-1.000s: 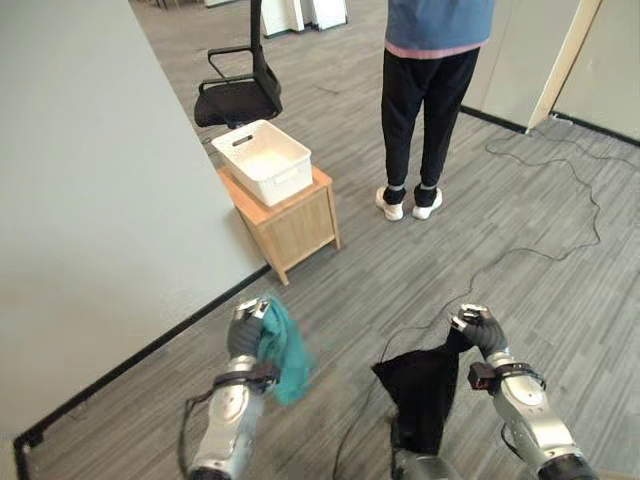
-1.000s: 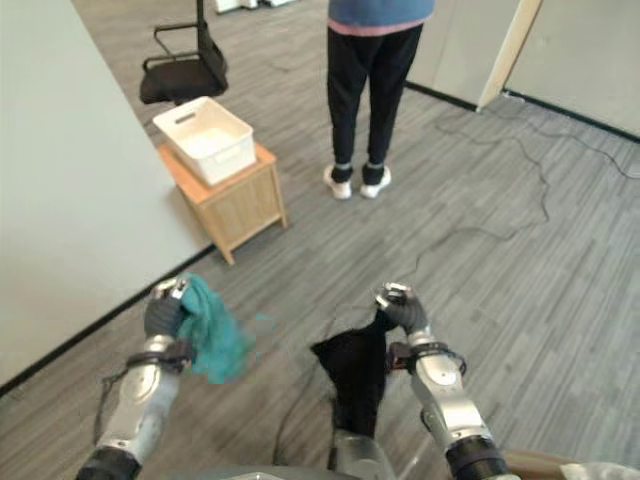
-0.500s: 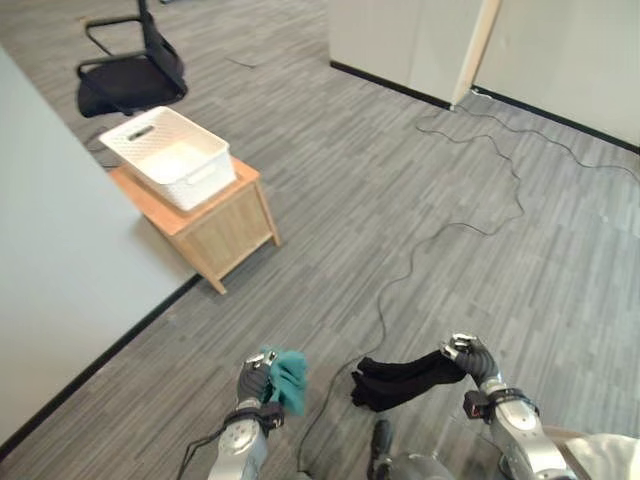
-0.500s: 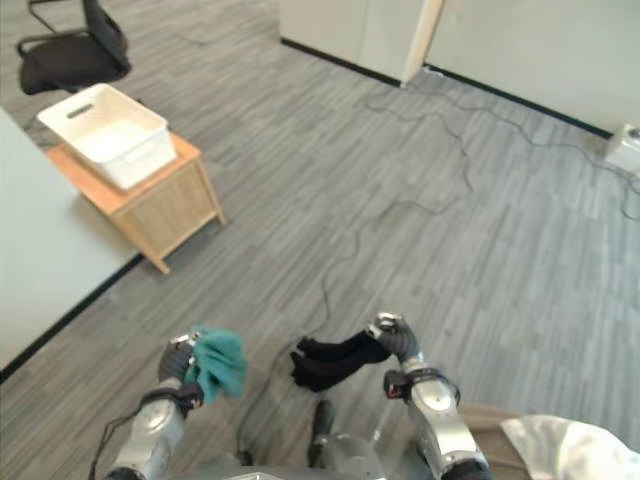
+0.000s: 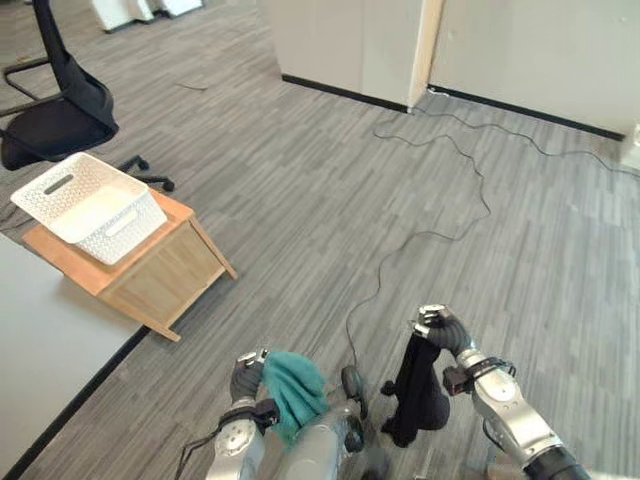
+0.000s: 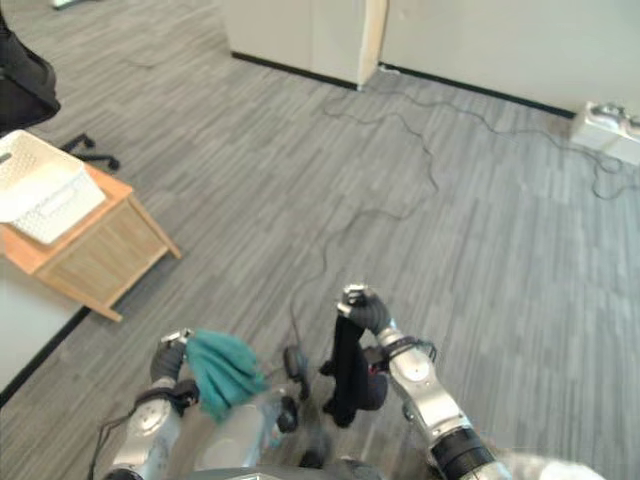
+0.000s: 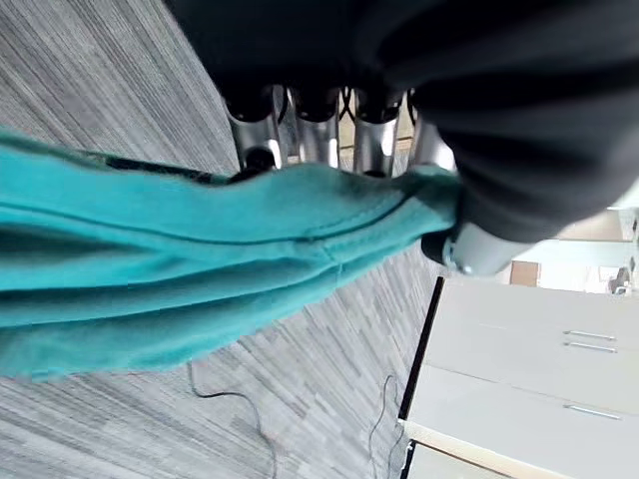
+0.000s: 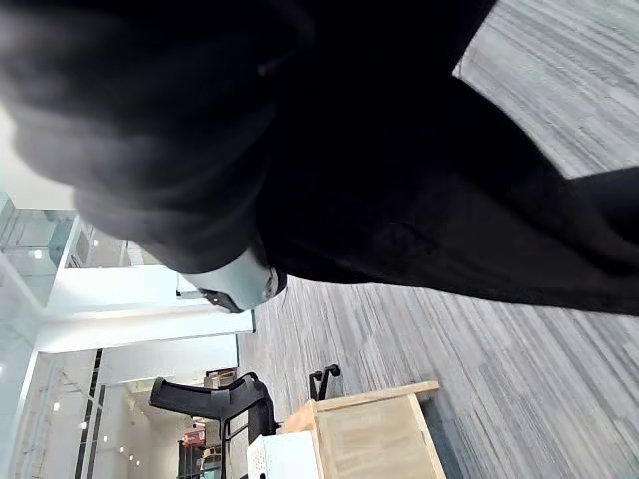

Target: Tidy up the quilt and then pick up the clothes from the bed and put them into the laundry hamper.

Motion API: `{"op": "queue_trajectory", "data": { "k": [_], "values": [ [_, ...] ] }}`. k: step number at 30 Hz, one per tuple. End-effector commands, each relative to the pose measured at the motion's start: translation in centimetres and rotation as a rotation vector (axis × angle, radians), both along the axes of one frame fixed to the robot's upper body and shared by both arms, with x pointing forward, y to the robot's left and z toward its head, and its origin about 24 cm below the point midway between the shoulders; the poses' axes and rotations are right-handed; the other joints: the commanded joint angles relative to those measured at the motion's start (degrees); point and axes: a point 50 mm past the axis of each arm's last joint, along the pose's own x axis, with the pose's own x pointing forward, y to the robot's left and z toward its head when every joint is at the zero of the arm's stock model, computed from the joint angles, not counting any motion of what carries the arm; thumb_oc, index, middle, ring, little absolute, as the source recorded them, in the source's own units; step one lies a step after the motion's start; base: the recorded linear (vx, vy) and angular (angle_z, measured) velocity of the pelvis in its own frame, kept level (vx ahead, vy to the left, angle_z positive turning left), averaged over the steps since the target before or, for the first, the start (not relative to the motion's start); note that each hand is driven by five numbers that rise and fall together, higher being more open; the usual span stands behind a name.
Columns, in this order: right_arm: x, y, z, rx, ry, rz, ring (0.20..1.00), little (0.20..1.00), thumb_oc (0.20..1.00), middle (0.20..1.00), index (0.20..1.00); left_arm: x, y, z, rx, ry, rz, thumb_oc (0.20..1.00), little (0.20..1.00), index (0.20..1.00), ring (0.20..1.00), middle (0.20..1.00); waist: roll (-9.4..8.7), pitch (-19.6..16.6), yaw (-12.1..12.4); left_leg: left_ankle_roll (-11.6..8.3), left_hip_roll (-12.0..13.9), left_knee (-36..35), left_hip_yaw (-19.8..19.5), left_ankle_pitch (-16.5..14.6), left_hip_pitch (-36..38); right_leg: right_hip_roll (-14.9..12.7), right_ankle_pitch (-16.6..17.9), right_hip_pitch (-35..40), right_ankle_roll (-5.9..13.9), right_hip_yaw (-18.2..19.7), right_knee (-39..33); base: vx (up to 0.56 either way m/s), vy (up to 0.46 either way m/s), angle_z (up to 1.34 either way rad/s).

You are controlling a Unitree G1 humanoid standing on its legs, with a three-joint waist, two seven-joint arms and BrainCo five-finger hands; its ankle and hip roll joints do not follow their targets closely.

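My left hand (image 5: 243, 380) is low at the left and shut on a teal cloth (image 5: 294, 390) that bunches beside it; in the left wrist view the fingers (image 7: 300, 125) curl over the teal cloth (image 7: 180, 259). Low at the right, my right hand (image 5: 440, 330) is shut on a black garment (image 5: 417, 390) that hangs straight down from it. That black garment (image 8: 399, 200) drapes across the right wrist view. The white laundry hamper (image 5: 88, 205) stands on a small wooden cabinet (image 5: 150, 270) at the far left, well away from both hands.
A black office chair (image 5: 55, 110) stands behind the hamper. A pale wall (image 5: 50, 350) lies at the lower left. Grey plank floor with a thin cable (image 5: 440, 210) stretches ahead to a white wall and door frame (image 5: 425, 50).
The camera has swung right: hamper and cabinet shifted left and the person left view. The black garment, flung sideways half a second ago, now hangs down. Both hands still hold their cloths.
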Motion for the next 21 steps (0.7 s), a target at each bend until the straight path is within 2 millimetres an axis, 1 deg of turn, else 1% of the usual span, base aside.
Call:
{"op": "queue_trajectory", "data": {
  "k": [1,2,3,4,5,6,7,8,9,10,11,12,13,14,15,16,17,18,19,20,21],
  "values": [
    [1.7,-0.8,5.3,0.106,-0.255,-0.062,0.2,0.2,0.2,0.2,0.2,2.6,-0.1,3.2,0.03,-0.166,-0.063,0.2,0.2,0.2,0.2,0.2,0.52,-5.31,2.2,-0.04,-0.77,-8.43,-6.41,10.33,4.07,-8.24,21.57,4.95,11.28,4.29,16.96,0.49,0.156,0.03],
    [1.6,-0.8,5.4,0.102,-0.267,-0.067,0.2,0.2,0.2,0.2,0.2,2.6,-0.2,3.3,0.043,-0.171,-0.077,0.2,0.2,0.2,0.2,0.2,0.97,-5.8,1.87,0.6,-0.98,-8.75,-7.47,9.6,5.3,-8.54,25.03,2.02,12.32,4.75,23.13,0.63,0.203,0.15],
    [1.6,-0.9,5.5,0.1,-0.28,-0.07,0.2,0.2,0.2,0.2,0.2,2.7,-0.4,3.4,0.057,-0.175,-0.088,0.2,0.2,0.2,0.2,0.2,1.97,-5.97,1.2,0.94,-0.55,-9.09,-9.0,8.93,7.16,-9.08,28.16,-2.48,12.7,4.93,29.8,0.67,0.178,0.29],
    [1.5,-1.0,5.9,0.102,-0.303,-0.075,0.2,0.2,0.2,0.2,0.2,2.8,-0.8,3.5,0.067,-0.182,-0.095,0.2,0.2,0.2,0.2,0.2,3.5,-5.71,-0.42,1.43,0.12,-9.09,-13.04,7.36,9.85,-9.95,26.24,-10.88,11.44,4.57,37.3,0.7,0.115,0.27],
    [1.4,-1.2,6.3,0.102,-0.326,-0.079,0.2,0.2,0.2,0.2,0.2,3.0,-0.9,3.7,0.069,-0.19,-0.099,0.2,0.2,0.2,0.2,0.2,4.04,-5.29,-1.7,1.7,0.51,-9.09,-14.78,6.53,11.44,-9.97,23.93,-15.03,10.08,4.41,38.21,0.75,-0.008,0.53],
    [1.3,-1.5,7.0,0.106,-0.359,-0.1,0.2,0.2,0.2,0.2,0.2,3.3,-1.0,4.1,0.074,-0.2,-0.12,0.2,0.2,0.2,0.2,0.2,4.22,-4.6,-3.47,1.83,0.83,-9.09,-16.71,5.63,13.35,-8.7,21.29,-19.45,8.61,4.61,35.91,0.68,-0.155,1.05],
    [1.3,-1.9,7.6,0.11,-0.387,-0.129,0.2,0.2,0.2,0.2,0.2,3.6,-1.1,4.3,0.079,-0.206,-0.145,0.2,0.2,0.2,0.2,0.2,3.96,-3.93,-4.96,1.75,0.52,-9.09,-19.22,4.94,14.98,-7.32,20.47,-22.04,7.61,5.2,30.0,0.8,-0.306,1.52],
    [1.3,-3.1,8.5,0.107,-0.427,-0.162,0.2,0.2,0.2,0.2,0.2,4.0,-1.3,4.3,0.084,-0.209,-0.173,0.2,0.2,0.2,0.2,0.2,2.94,-3.3,-6.66,1.45,-0.47,-9.09,-23.46,3.8,17.18,-6.55,20.81,-23.66,6.78,6.43,16.71,0.7,-0.288,1.75],
    [1.3,-3.5,8.8,0.11,-0.441,-0.163,0.2,0.2,0.2,0.2,0.2,4.1,-1.2,4.4,0.085,-0.209,-0.172,0.2,0.2,0.2,0.2,0.2,2.85,-3.13,-7.28,1.32,-0.5,-9.09,-24.82,3.53,17.75,-6.27,21.09,-23.48,6.57,6.51,13.13,0.68,-0.274,2.42],
    [1.3,-4.2,9.4,0.106,-0.462,-0.173,0.2,0.2,0.2,0.2,0.2,4.2,-1.3,4.3,0.088,-0.205,-0.184,0.2,0.2,0.2,0.2,0.2,2.16,-3.08,-8.23,1.06,-0.77,-9.09,-26.48,2.2,19.37,-6.84,22.31,-23.91,6.75,7.21,5.25,0.81,-0.283,2.32],
    [1.4,-5.3,10.9,0.098,-0.505,-0.175,0.2,0.2,0.2,0.2,0.2,4.1,-1.0,4.0,0.093,-0.203,-0.181,0.2,0.2,0.2,0.2,0.2,0.91,-3.43,-9.51,0.53,-1.09,-9.09,-28.45,-0.34,22.31,-8.22,25.67,-26.95,8.34,8.83,-5.86,0.94,-0.332,1.89],
    [1.4,-5.7,11.9,0.093,-0.534,-0.16,0.2,0.2,0.2,0.2,0.2,3.9,-0.7,3.8,0.094,-0.204,-0.164,0.2,0.2,0.2,0.2,0.2,1.18,-3.01,-10.16,0.19,-0.17,-9.09,-29.44,-1.63,24.51,-8.35,26.62,-27.8,8.91,9.05,-9.47,0.73,-0.257,0.75],
    [1.4,-5.7,11.9,0.092,-0.534,-0.16,0.2,0.2,0.2,0.2,0.2,4.0,-0.8,3.8,0.093,-0.204,-0.165,0.2,0.2,0.2,0.2,0.2,1.41,-2.88,-10.14,0.16,0.04,-9.09,-29.46,-1.81,24.73,-8.16,26.52,-27.58,8.87,8.96,-9.47,0.78,-0.293,1.01],
    [1.8,-6.5,14.1,0.099,-0.578,-0.133,0.2,0.2,0.2,0.2,0.2,4.2,0.0,4.1,0.095,-0.21,-0.138,0.2,0.2,0.2,0.2,0.2,0.7,-2.8,-10.37,-0.24,1.11,-7.56,-30.71,-4.51,27.36,-8.59,26.42,-28.59,8.84,10.22,-9.28,0.75,-0.303,1.02],
    [2.3,-6.5,15.0,0.094,-0.598,-0.115,0.2,0.2,0.2,0.2,0.2,4.5,0.1,4.3,0.093,-0.213,-0.121,0.2,0.2,0.2,0.2,0.2,-0.04,-2.86,-10.18,-0.9,1.18,-4.83,-31.77,-7.17,28.9,-9.03,27.04,-28.12,8.71,10.19,-7.83,0.91,-0.364,1.05],
    [2.7,-6.2,15.4,0.09,-0.606,-0.109,0.2,0.2,0.2,0.2,0.2,4.6,0.1,4.3,0.087,-0.205,-0.109,0.2,0.2,0.2,0.2,0.2,-0.39,-3.11,-9.98,-1.57,1.42,-2.3,-31.97,-7.57,29.84,-9.36,27.29,-28.28,8.56,9.97,-5.81,0.72,-0.263,0.45],
    [3.3,-5.6,16.0,0.09,-0.61,-0.098,0.2,0.2,0.2,0.2,0.2,4.5,0.0,4.0,0.073,-0.182,-0.086,0.2,0.2,0.2,0.2,0.2,-0.25,-3.27,-9.69,-2.95,2.68,3.95,-30.96,-5.92,31.11,-9.23,26.56,-27.19,7.58,9.14,-2.49,0.52,-0.175,0.57],
    [3.4,-5.4,16.1,0.088,-0.61,-0.093,0.2,0.2,0.2,0.2,0.2,4.5,0.0,4.0,0.071,-0.182,-0.077,0.2,0.2,0.2,0.2,0.2,-0.44,-3.38,-9.69,-3.17,2.68,4.99,-30.81,-5.15,31.08,-9.38,26.48,-26.96,7.34,9.05,-2.09,0.61,-0.184,0.67],
    [4.0,-5.0,16.7,0.074,-0.619,-0.067,0.2,0.2,0.2,0.2,0.2,4.2,0.1,3.8,0.065,-0.184,-0.063,0.2,0.2,0.2,0.2,0.2,-0.56,-3.55,-9.11,-4.6,3.36,12.38,-28.66,-1.05,30.4,-9.4,25.02,-24.28,6.19,8.02,-1.07,0.48,-0.173,0.54],
    [4.3,-5.0,16.8,0.057,-0.624,-0.059,0.2,0.2,0.2,0.2,0.2,3.8,0.1,3.8,0.071,-0.191,-0.072,0.2,0.2,0.2,0.2,0.2,-1.14,-3.38,-8.33,-5.72,3.33,22.49,-26.79,3.2,26.75,-9.72,24.0,-21.33,5.07,7.39,-1.31,0.75,-0.321,0.53],
    [4.3,-5.1,16.9,0.037,-0.631,-0.06,0.2,0.2,0.2,0.2,0.2,3.5,0.0,4.3,0.114,-0.206,-0.094,0.2,0.2,0.2,0.2,0.2,-2.55,-2.32,-6.01,-6.6,2.77,35.28,-23.3,6.05,16.0,-10.74,22.31,-15.45,3.52,6.22,-2.65,0.61,-0.283,0.24]
  ]
}}
